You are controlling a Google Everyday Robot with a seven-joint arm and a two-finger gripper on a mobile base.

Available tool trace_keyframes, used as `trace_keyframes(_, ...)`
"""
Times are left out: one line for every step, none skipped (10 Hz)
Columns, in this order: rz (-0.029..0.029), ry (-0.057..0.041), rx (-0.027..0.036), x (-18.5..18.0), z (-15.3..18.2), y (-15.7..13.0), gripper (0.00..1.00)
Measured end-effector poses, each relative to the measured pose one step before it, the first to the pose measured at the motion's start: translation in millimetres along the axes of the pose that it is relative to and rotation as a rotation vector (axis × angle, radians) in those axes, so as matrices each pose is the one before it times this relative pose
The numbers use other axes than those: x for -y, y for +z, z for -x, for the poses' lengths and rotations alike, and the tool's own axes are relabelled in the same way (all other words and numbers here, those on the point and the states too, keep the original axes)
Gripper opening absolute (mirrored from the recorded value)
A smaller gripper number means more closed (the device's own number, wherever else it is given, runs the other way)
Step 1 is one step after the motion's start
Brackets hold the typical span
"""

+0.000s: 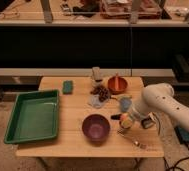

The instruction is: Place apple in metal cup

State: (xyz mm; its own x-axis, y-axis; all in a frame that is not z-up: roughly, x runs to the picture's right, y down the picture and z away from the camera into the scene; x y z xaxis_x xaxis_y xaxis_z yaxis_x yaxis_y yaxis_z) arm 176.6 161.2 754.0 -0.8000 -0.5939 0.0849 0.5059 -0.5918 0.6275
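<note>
Wooden worktop (78,107) stood before dark shelves. At its right side the end effector (126,120) was closed above the round yellow-orange apple (124,119), just right of the smooth purple bowl (96,127). I could not make out the metal cup. Far left lay a rectangular green tray (33,116).
</note>
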Motion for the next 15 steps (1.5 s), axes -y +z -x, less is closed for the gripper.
trace_keyframes(0.00035,0.0006,0.00422,-1.3,0.56,1.52,0.0)
trace_keyframes(0.00059,0.00272,0.00292,-1.41,1.34,0.94,0.0)
trace_keyframes(-0.00073,0.00215,0.00333,-0.92,1.52,0.74,0.04)
trace_keyframes(-0.00172,0.00117,0.00308,-0.78,0.85,1.21,0.15)
trace_keyframes(-0.00066,-0.00071,0.00164,-0.31,-0.13,0.74,0.23)
trace_keyframes(-0.00067,-0.00095,0.0009,-0.27,-0.59,0.93,0.31)
trace_keyframes(-0.00142,0.00098,-0.00022,-0.21,0.07,0.87,0.42)
trace_keyframes(-0.0013,0.00347,-0.00253,-0.3,0.66,0.08,0.56)
trace_keyframes(0.00057,-0.00033,-0.00147,0.13,-0.53,-0.64,0.64)
trace_keyframes(0.00524,-0.00458,0.0029,-0.18,-0.64,-1.81,0.74)
trace_keyframes(0.00302,-0.00395,0.00296,0.06,-0.56,-0.98,0.8)
trace_keyframes(0.002,-0.00167,0.00181,0.09,0.05,-1.0,0.8)
trace_keyframes(0.00279,-0.00159,0.00148,0.21,0.16,-1.45,0.8)
trace_keyframes(0.00253,-0.00243,0.00257,0.07,-0.1,-1.19,0.8)
trace_keyframes(0.00295,-0.00218,0.00117,-0.07,-0.44,-1.26,0.8)
